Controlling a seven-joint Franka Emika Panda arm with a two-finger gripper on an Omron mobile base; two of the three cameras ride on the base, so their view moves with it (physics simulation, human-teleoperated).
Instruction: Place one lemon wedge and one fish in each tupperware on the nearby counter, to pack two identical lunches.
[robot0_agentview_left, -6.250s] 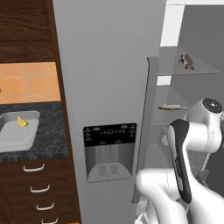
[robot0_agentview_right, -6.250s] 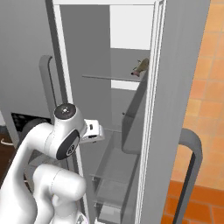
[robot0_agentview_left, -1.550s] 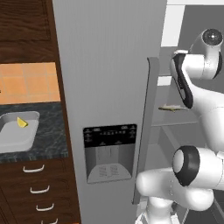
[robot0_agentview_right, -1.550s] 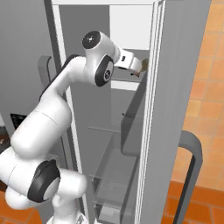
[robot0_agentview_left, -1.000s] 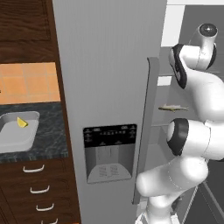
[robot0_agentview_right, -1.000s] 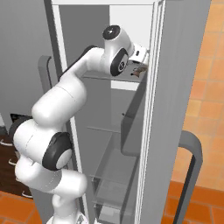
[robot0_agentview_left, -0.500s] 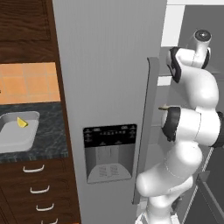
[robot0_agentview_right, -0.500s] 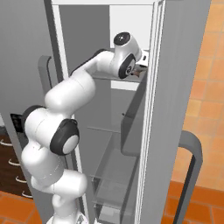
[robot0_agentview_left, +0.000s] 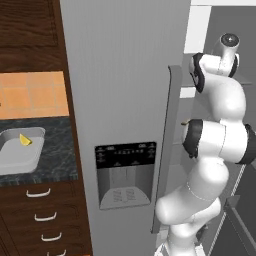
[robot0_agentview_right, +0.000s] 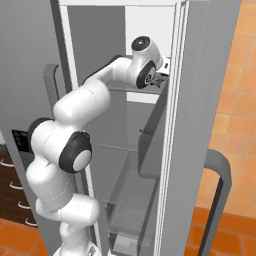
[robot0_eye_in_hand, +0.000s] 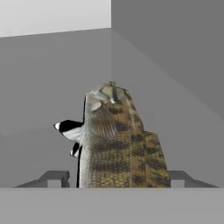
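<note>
Just fish (robot0_eye_in_hand: 118, 140), no legible labels

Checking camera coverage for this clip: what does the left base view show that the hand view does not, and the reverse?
Left base view alone: the counter of black speckled stone, a grey tupperware on it holding a lemon wedge, the drawers below, and the closed fridge door with its dispenser panel.

Hand view alone: the fish, close up and standing between the two fingertips of the claw, which is not yet closed on it.

Both: grey interior walls of the fridge.
</note>
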